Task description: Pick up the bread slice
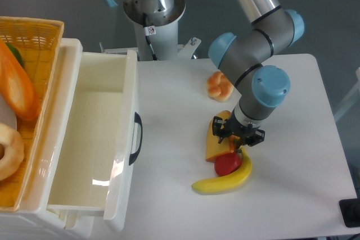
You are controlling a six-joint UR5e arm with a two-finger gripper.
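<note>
The jaws (pixel 232 140) are low over the bread slice (pixel 214 145), with the black fingers at both sides of its upper part; how far open they are, or if they already press it, I cannot tell. The slice lies flat on the bench (pixel 292 155), near the middle. A red fruit (pixel 227 164) touches its lower end, and a banana (pixel 225 179) curves just below. A knotted bun (pixel 218 86) sits toward the far edge. An open white drawer (pixel 93 139) stands at the left edge, a wicker basket (pixel 34 32) beyond it.

Tomato (pixel 226 163) & banana (pixel 225 180) crowd bread slice (pixel 215 145) front.
</note>
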